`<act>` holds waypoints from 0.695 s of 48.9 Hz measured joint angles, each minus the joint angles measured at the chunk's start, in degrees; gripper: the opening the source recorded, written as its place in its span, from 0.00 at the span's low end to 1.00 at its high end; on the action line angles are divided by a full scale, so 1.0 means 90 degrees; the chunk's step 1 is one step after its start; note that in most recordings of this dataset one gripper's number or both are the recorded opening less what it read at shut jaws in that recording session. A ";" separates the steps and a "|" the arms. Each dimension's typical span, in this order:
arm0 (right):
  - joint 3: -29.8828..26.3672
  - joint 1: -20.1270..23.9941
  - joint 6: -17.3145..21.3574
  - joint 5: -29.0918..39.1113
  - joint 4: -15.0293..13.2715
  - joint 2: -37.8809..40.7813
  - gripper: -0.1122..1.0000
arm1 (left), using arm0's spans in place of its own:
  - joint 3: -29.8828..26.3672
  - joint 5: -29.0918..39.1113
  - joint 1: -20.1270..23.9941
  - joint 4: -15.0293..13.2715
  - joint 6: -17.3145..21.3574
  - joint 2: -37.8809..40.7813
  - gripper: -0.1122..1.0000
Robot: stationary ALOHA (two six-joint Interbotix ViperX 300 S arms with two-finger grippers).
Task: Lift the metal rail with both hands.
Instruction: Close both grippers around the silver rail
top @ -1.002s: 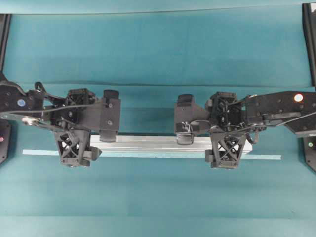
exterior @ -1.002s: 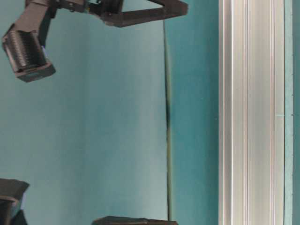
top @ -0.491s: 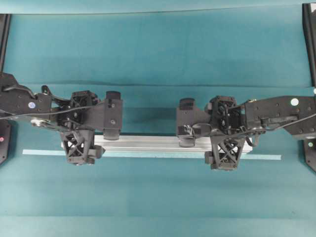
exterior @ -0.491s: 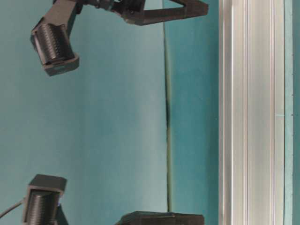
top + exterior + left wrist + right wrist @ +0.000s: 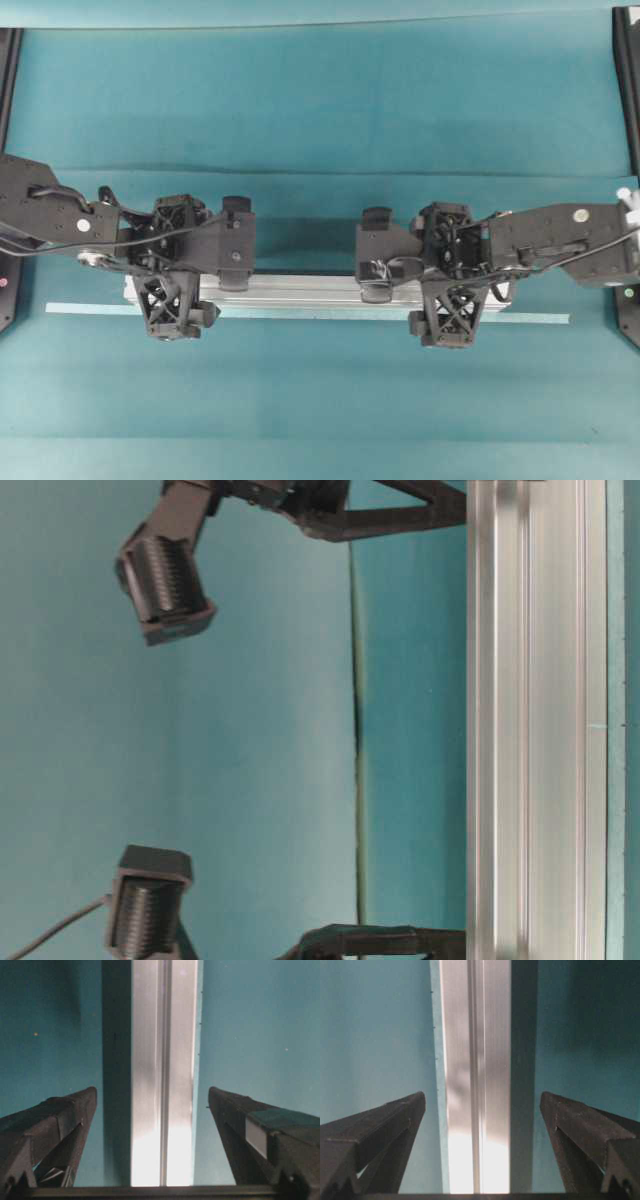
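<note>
Looking down, scene: we see a teal table cloth (image 5: 320, 120) with the metal rail (image 5: 300, 291) lying flat across its middle, its long axis running left to right.
Rail position: the metal rail sits along the far edge of a thinner pale tape strip (image 5: 540, 318) that reaches past both of its ends; we cannot tell whether the two touch.
Rail surface: silver, with lengthwise grooves, plain in the table-level view (image 5: 535, 720) and bright under both wrist cameras (image 5: 162, 1075) (image 5: 477, 1075).
Left gripper: our left gripper (image 5: 176, 290) is over the rail's left end, its lattice body crossing the bar.
Left gripper state: spread wide; in the left wrist view its fingers (image 5: 55, 1125) stand on either side of the rail with teal cloth showing between each finger and the metal, so nothing is held.
Right gripper: our right gripper (image 5: 452, 290) is over the rail toward its right end, likewise crossing the bar.
Right gripper state: spread wide; in the right wrist view the fingers (image 5: 380, 1125) flank the rail with clear gaps on both sides, gripping nothing.
Contact: we cannot tell from above how high either gripper stands over the cloth.
Table-level view: dark finger tips reach the rail's edge at the top and bottom of the picture.
</note>
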 measured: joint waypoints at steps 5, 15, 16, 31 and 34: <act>0.0117 0.0000 0.0000 -0.0273 0.0000 0.0137 0.96 | 0.0176 -0.0303 0.0010 -0.0020 0.0000 0.0098 0.99; 0.0303 0.0000 0.0000 -0.0693 0.0010 0.0361 0.96 | 0.0391 -0.0596 0.0010 -0.0020 0.0000 0.0244 0.99; 0.0303 0.0000 0.0000 -0.0723 0.0010 0.0371 0.96 | 0.0400 -0.0596 0.0010 0.0000 0.0000 0.0254 0.99; 0.0303 0.0000 0.0000 -0.0684 0.0010 0.0391 0.96 | 0.0400 -0.0684 0.0000 -0.0020 0.0000 0.0283 0.99; 0.0303 0.0000 0.0000 -0.0674 0.0010 0.0400 0.96 | 0.0400 -0.0713 0.0010 -0.0020 0.0000 0.0283 0.98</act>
